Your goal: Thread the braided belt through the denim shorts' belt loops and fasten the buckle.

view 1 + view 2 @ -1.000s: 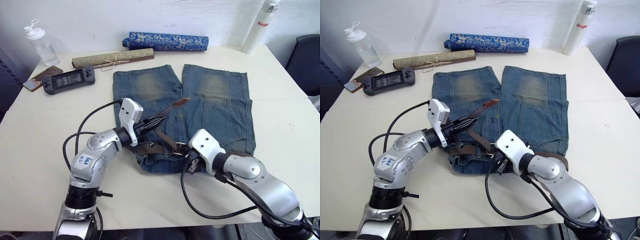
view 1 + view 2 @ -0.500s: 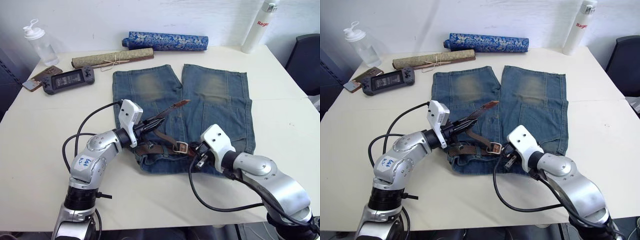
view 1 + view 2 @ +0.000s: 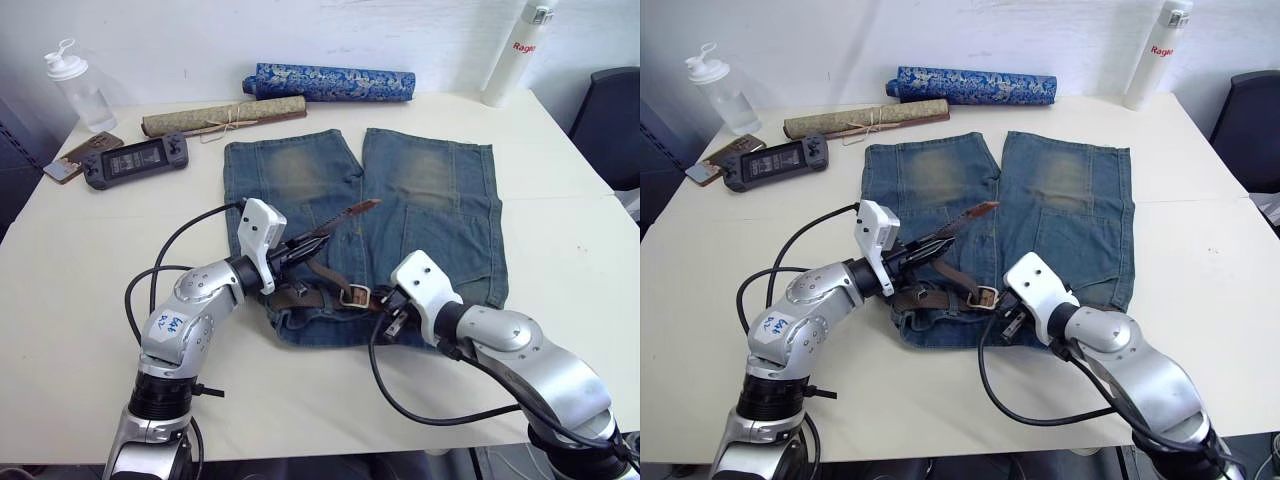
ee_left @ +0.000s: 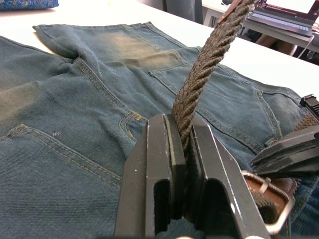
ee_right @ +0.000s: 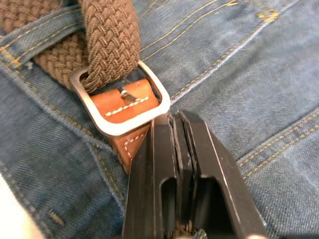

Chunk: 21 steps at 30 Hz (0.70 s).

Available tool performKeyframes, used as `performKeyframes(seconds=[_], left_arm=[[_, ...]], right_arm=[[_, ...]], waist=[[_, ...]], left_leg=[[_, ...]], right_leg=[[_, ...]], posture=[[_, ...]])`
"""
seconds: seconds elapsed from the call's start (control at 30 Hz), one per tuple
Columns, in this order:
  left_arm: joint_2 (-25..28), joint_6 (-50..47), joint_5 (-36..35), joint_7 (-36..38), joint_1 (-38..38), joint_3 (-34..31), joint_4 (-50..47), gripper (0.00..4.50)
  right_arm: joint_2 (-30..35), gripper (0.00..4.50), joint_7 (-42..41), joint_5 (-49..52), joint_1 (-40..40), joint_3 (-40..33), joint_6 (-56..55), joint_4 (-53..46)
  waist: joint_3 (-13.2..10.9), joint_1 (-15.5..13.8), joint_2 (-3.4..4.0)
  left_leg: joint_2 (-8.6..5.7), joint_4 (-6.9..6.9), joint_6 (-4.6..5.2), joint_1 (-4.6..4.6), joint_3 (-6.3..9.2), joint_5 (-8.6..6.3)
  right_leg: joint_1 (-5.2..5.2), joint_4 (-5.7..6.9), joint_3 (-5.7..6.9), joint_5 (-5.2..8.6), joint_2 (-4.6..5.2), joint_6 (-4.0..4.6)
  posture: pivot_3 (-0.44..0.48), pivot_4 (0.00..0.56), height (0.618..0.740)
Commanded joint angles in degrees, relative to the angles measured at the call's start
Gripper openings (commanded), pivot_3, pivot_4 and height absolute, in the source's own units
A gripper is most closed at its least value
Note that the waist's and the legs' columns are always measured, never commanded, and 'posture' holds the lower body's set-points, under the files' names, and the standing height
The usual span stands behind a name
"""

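Left gripper (image 4: 182,149) clamps the braided belt (image 4: 204,69), strap running up and away from its fingers toward the tan tip, over the denim shorts (image 3: 430,200); right gripper (image 5: 175,122), fingers pressed together, touches the buckle (image 5: 119,107).

Head stereo pair is looking forward and down over the tabletop (image 3: 80,250), both eyes sharing the denim shorts (image 3: 420,190) and both arms. Left wrist camera is sitting close behind its tool (image 4: 182,144), facing along the braided belt (image 4: 199,79). Right wrist camera is hovering very near the buckle (image 5: 117,107).
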State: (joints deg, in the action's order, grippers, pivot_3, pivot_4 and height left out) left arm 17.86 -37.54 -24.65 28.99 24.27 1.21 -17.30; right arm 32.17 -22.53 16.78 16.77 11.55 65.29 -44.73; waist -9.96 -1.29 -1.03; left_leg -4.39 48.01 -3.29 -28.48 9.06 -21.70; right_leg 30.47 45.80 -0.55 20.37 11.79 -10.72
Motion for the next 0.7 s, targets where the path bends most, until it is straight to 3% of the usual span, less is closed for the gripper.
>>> performKeyframes(seconds=[0.03,0.3,0.53,0.7], left_arm=[[-0.1,1.3,0.3,-0.1,1.1,0.4,-1.5,0.00],[-0.2,1.4,0.7,-0.2,1.3,0.7,-1.0,0.00],[3.6,2.0,0.8,1.1,-3.5,-1.7,-2.6,0.00],[7.3,4.4,1.8,2.5,-9.0,-2.1,-3.3,0.00]], right_arm=[[-0.2,0.04,0.0,0.2,1.3,2.9,-0.1,-1.9],[0.9,0.04,0.5,-1.8,2.8,6.5,-0.3,-1.6],[3.0,0.04,-0.3,-1.8,2.4,2.4,-0.6,-2.3],[0.3,0.04,-1.5,1.7,3.8,-2.1,0.3,-3.9]], waist=[[0.0,0.0,0.00],[0.0,0.1,0.00],[0.0,0.1,0.01],[0.0,-0.1,0.03]], left_leg=[[0.00,0.00,0.00,0.00,0.00,0.00],[0.01,-0.01,0.00,0.01,0.01,0.00],[0.01,-0.01,0.01,0.01,0.00,0.00],[0.02,-0.02,0.03,0.00,0.00,-0.02]], right_leg=[[0.00,0.00,0.00,0.00,0.00,0.00],[0.00,-0.01,0.01,0.00,-0.01,0.00],[0.00,-0.01,0.00,0.00,-0.01,0.00],[0.03,0.00,0.00,0.02,0.00,0.03]], posture=[[0.000,0.150,0.637],[0.000,0.150,0.637],[0.000,0.150,0.637],[0.000,0.150,0.637]])
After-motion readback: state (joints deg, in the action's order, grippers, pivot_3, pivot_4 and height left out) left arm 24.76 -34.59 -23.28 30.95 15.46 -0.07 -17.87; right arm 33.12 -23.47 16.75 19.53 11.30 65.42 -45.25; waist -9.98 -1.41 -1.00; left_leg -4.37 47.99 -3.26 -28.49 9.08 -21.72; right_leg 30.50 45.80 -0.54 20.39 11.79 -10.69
